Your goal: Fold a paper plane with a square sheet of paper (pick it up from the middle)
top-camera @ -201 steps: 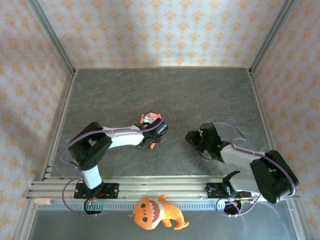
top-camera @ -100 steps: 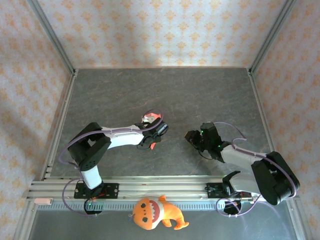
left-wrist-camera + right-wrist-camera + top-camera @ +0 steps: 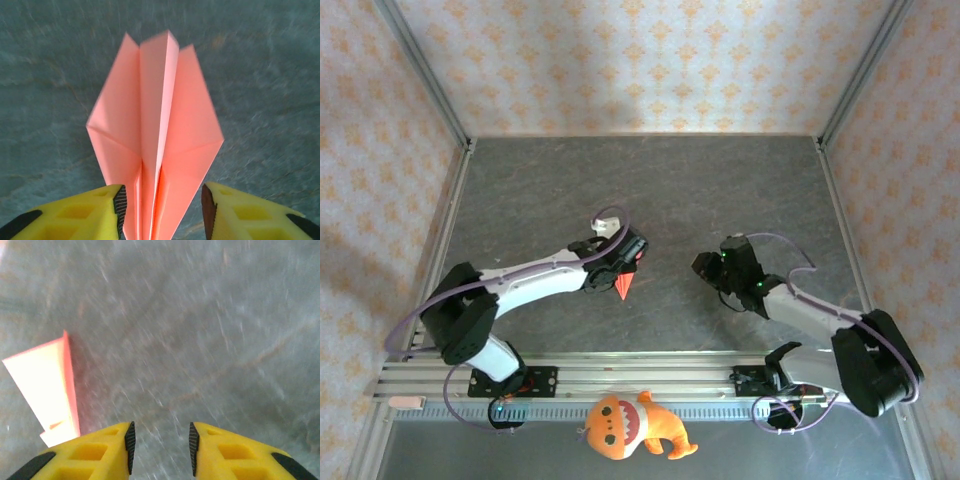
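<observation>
The red-pink paper plane [image 3: 155, 125], a pointed dart with a centre crease and spread wings, lies over the grey table with its narrow end between my left gripper's [image 3: 162, 202] yellow fingers. Those jaws stand open: the left pad [image 3: 119, 207] is close to the paper's edge and a clear gap separates the right pad [image 3: 207, 212] from it. From above, the plane's red tip [image 3: 623, 284] pokes out just below the left gripper [image 3: 617, 258]. My right gripper [image 3: 706, 268] hovers to the right, open, with bare table between its fingertips [image 3: 161, 442]. The plane's tail [image 3: 47, 385] shows at its left.
An orange plush toy [image 3: 628, 425] lies in front of the arm bases, outside the work surface. The dark table [image 3: 650, 190] is bounded by metal frame posts and patterned walls; open surface stretches behind both grippers.
My left arm has risen and swung its elbow left, and its jaws have widened around the plane. More of the plane's tip shows below the gripper. The right gripper barely shifted.
</observation>
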Controlling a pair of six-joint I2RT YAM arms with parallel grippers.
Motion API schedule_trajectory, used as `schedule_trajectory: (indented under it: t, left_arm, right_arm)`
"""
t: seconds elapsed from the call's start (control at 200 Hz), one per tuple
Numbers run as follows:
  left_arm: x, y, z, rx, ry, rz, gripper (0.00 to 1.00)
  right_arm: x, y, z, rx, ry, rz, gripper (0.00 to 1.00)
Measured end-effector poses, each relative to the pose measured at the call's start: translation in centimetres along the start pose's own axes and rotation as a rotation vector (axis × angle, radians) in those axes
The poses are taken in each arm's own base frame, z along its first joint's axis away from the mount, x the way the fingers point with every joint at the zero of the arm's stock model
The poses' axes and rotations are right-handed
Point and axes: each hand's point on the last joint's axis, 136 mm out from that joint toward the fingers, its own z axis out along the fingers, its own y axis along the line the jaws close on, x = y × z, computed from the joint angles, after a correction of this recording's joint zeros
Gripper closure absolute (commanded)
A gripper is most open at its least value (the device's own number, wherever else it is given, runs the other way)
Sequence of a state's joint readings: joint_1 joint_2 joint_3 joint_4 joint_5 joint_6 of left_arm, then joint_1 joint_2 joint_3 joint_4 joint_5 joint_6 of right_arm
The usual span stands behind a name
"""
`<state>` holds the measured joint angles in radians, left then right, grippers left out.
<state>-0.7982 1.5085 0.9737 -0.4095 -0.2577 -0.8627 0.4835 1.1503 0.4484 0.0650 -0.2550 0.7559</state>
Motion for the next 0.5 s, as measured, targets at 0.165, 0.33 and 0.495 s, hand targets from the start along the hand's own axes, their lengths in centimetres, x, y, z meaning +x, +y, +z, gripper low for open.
schedule_trajectory:
  t: [0.165, 0.33, 0.495]
  left_arm:
    - [-3.5, 2.6, -3.4, 0.025, -0.145, -0.076, 0.38]
    - [-6.0, 7.4, -5.1, -0.013, -0.277, -0.154, 0.21]
    - [-6.4, 10.7, -5.8, -0.056, -0.363, -0.172, 0.05]
  right_arm:
    - [-5.3, 1.9, -3.3, 0.017, -0.242, -0.108, 0.45]
    - [-8.8, -0.1, -5.9, 0.168, -0.432, -0.192, 0.31]
    - [-11.4, -1.9, -7.8, 0.319, -0.582, -0.285, 0.19]
